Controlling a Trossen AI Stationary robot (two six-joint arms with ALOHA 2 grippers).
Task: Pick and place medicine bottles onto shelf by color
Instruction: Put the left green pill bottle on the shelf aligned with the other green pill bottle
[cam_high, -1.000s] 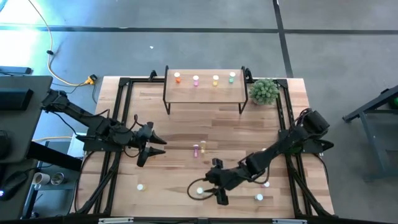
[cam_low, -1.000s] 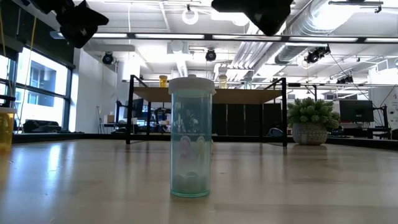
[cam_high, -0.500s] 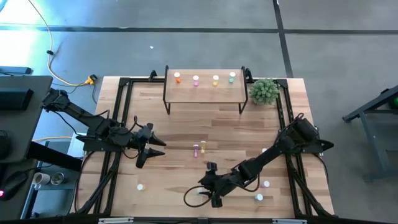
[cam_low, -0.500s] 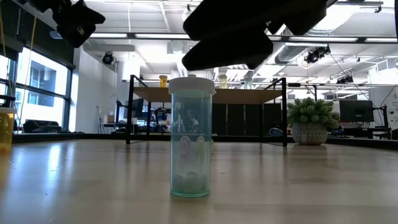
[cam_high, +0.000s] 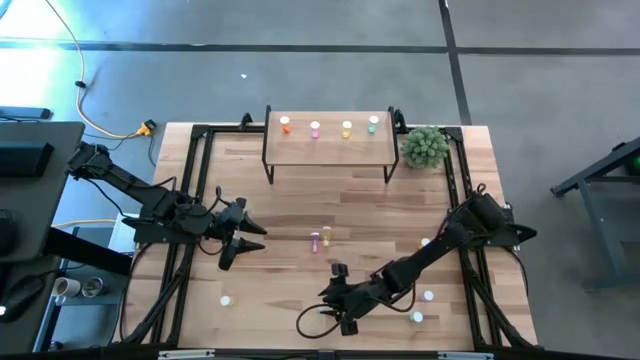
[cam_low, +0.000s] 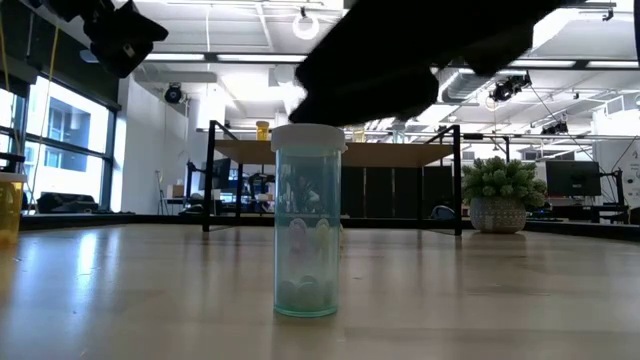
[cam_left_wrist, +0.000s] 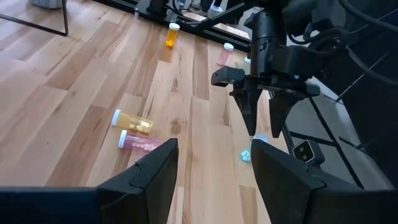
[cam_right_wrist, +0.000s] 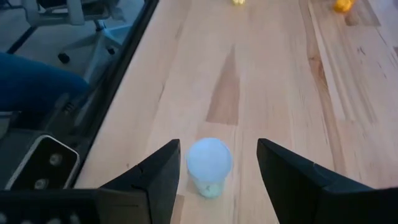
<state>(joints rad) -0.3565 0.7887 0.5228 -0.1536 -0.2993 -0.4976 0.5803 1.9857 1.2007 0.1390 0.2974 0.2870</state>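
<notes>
1. Four medicine bottles (cam_high: 314, 127) stand on the shelf (cam_high: 329, 148); the right gripper (cam_high: 322, 312) hides, probably, another.
2. Low view: a green bottle (cam_low: 307, 220) stands upright under a dark arm.
3. Right wrist: open fingers (cam_right_wrist: 155, 180) flank it, apart.
4. Left gripper (cam_left_wrist: 211, 171) waits open left of two fallen bottles (cam_left_wrist: 137, 132).

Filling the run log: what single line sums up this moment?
right pincer: open, astride upright green bottle at near edge | left pincer: open, idle, hovering left of centre | shelf: four bottles on top

green bottle (cam_low: 306, 220) upright on table (cam_low: 480, 300) | dark arm, perhaps the right pincer, just above cap
</notes>
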